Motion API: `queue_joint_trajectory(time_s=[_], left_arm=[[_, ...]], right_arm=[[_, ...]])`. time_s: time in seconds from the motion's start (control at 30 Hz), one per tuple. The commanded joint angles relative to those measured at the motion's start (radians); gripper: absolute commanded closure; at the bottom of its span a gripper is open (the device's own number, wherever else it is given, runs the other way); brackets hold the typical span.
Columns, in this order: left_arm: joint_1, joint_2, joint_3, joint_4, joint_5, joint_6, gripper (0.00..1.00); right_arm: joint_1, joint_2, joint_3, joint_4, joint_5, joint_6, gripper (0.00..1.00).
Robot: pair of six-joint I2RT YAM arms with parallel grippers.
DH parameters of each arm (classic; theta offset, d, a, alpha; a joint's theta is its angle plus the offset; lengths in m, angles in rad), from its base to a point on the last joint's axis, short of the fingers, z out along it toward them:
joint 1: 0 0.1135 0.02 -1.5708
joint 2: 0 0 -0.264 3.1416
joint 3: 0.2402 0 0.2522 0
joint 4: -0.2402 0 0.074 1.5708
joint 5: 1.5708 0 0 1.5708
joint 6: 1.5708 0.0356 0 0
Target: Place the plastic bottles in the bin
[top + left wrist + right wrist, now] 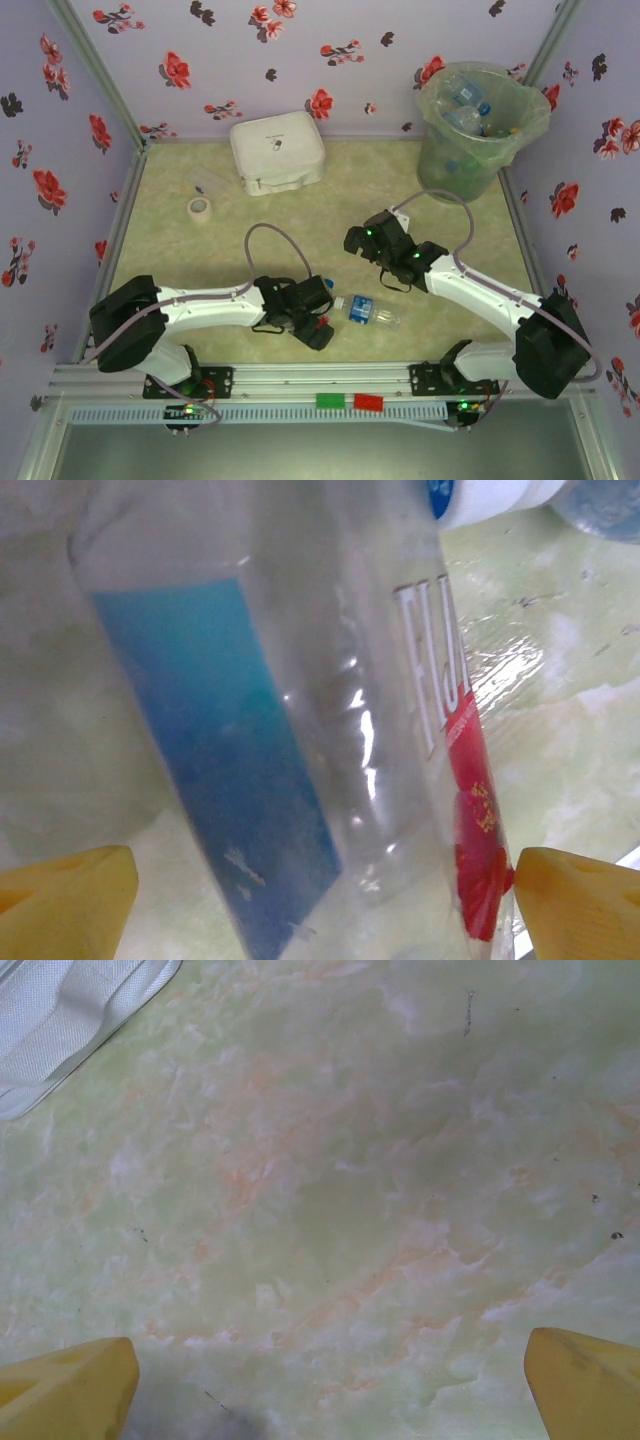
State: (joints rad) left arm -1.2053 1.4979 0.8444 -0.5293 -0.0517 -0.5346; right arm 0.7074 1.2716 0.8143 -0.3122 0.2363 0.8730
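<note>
A clear plastic bottle (330, 730) with a blue and red label lies on the table between the yellow fingers of my open left gripper (325, 880). The right finger (580, 905) touches the label's red edge, and the left finger (70, 900) stands apart from the bottle. In the top view the left gripper (310, 318) covers most of this bottle. A second bottle (365, 310) with a blue label lies just to its right. The bin (480, 120) at the back right holds several bottles. My right gripper (375, 240) hangs open over bare table with nothing between its fingers (70, 1385).
A white square lidded box (277, 152) stands at the back centre, and its corner (70, 1020) shows in the right wrist view. A tape roll (200, 208) and a flat clear scrap (207, 182) lie at the back left. Flowered walls close in the table.
</note>
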Motion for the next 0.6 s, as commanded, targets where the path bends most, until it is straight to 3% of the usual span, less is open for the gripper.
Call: queue_joint_trajectory(time_s=[0.0,0.13,0.37,0.57], left_arm=[[-0.004,0.001,0.019,-0.047,-0.043,0.032,0.06],[-0.005,0.004,0.008,-0.033,-0.042,0.035,0.12],[0.002,-0.015,-0.032,0.017,-0.044,0.034,0.41],[0.057,-0.08,-0.064,0.02,-0.048,0.023,0.52]], right_arm=[[0.004,-0.003,-0.014,-0.001,0.035,0.012,0.0],[0.004,0.003,-0.017,0.005,0.033,0.008,0.0],[0.004,0.014,-0.029,0.003,0.035,0.011,0.0],[0.004,0.013,-0.025,0.024,0.027,0.011,0.0]])
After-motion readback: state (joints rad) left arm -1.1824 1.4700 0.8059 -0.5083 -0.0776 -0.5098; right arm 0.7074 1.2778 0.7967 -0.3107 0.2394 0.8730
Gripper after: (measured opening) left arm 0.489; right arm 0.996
